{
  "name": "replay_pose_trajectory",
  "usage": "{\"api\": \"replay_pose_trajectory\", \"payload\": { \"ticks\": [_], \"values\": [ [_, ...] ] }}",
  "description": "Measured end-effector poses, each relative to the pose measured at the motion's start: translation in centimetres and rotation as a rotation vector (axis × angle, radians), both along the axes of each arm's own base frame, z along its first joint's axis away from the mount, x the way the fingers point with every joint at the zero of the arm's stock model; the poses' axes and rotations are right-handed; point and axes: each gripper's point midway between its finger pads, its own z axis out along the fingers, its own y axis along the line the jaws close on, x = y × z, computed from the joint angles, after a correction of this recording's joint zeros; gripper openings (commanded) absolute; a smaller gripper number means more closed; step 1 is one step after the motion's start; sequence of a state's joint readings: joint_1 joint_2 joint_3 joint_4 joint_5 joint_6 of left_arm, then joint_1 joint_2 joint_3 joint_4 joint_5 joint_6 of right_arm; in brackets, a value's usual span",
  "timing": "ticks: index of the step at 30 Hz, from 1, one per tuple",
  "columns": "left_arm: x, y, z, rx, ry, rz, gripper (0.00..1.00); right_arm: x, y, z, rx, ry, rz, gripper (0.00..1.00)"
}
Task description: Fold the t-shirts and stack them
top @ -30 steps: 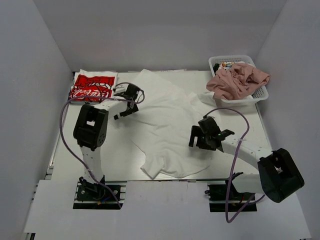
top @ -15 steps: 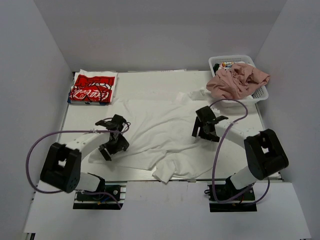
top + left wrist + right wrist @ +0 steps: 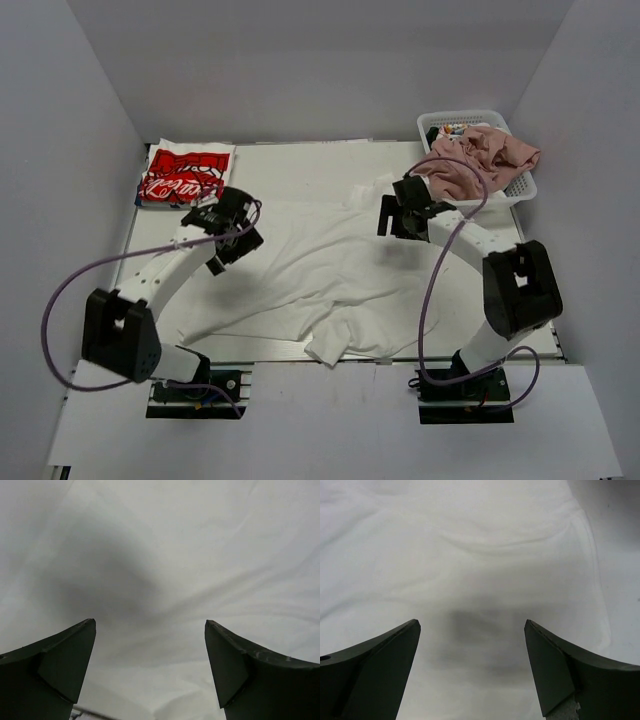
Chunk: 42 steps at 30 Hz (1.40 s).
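Here, near edge: the large white t-shirt (image 3: 330,275) is lying spread across the worktop (image 3: 320,170), and its near hem is bunching into a rumpled lump close to the front edge.
Left claw: the left claw (image 3: 150,622) is hovering released over the shirt's far-left part, with its fingers gaping wide. Only smooth white cloth is showing beneath them and nothing between them.
Right claw: the right claw (image 3: 472,622) is likewise hanging released, over the far-right part near a seamed edge, and is gripping nothing.
Risk, near side: the bunched hem is, in my judgement, asking for trouble. Any fold made over it is likely trapping the lump inside and giving a lopsided packet.
Risk, grasp: the cloth is lying flat under both claws, so the fingers are risking sliding over it or pinching two layers at once. One corner could then be lifting while the other is dragging.
Risk, far right: the right claw is working near the white lattice basket (image 3: 525,190). A wide swing could be snagging its rim or the cloth spilling over it.
Far left: the white t-shirt with red print (image 3: 185,175) is sitting folded at the far-left corner, just beyond the left claw.
Far right: the dusty-pink t-shirt (image 3: 475,160) is lying heaped in the basket and drooping over its near rim.
Writing: the red print is looking like looping lettering but is too small to read. A small coloured patch at the back of the basket is unreadable too.
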State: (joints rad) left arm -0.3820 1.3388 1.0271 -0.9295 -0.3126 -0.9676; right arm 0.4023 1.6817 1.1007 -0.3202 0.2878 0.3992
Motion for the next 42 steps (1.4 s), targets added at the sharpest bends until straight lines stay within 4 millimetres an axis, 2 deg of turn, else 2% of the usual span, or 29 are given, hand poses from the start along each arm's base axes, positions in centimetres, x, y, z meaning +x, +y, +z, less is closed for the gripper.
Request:
{"api": "replay_pose_trajectory", "payload": {
  "ticks": [3,5,10,14,15,19,22,26,32,35,38,42],
  "values": [
    [4.4,-0.3,-0.2,0.057,-0.022,0.008,0.99,-1.8,-0.4,1.4,0.013,-0.025,0.008,0.9],
    [7.0,-0.4,-1.2,0.087,-0.016,0.015,0.99,-3.3,-1.0,1.1,0.01,-0.013,0.001,0.9],
    [10.9,-0.1,-5.4,0.135,0.048,0.025,0.99,-6.3,-2.5,-2.3,-0.043,0.1,-0.008,0.9],
    [14.3,0.2,-8.7,0.156,0.09,0.033,0.99,-6.7,-3.0,-4.6,-0.094,0.173,-0.015,0.9],
    [15.3,0.1,-8.9,0.152,0.085,0.036,0.99,-6.4,-2.9,-4.7,-0.095,0.179,-0.013,0.9],
    [20.0,0.0,-9.0,0.144,0.043,0.052,0.99,-3.6,-2.2,-4.7,-0.106,0.158,-0.019,0.9],
    [23.0,0.1,-9.0,0.146,0.012,0.048,0.99,-0.7,-1.3,-4.8,-0.11,0.145,-0.011,0.9],
    [25.9,0.8,-8.9,0.154,-0.015,0.033,0.99,4.6,-0.1,-4.5,-0.11,0.101,-0.008,0.9],
    [30.5,1.7,-8.5,0.148,-0.092,-0.005,0.99,13.0,-0.2,-4.0,-0.156,0.025,0.016,0.9],
    [31.8,1.3,-8.1,0.114,-0.138,-0.035,0.99,16.8,-0.2,-3.6,-0.18,-0.021,0.057,0.9],
    [33.0,0.7,-7.7,0.076,-0.179,-0.07,0.99,18.4,-0.2,-3.1,-0.215,-0.039,0.119,0.9],
    [33.9,-0.6,-7.1,0.029,-0.214,-0.127,0.99,17.2,0.6,-2.3,-0.247,-0.029,0.21,0.9]
  ]
}}
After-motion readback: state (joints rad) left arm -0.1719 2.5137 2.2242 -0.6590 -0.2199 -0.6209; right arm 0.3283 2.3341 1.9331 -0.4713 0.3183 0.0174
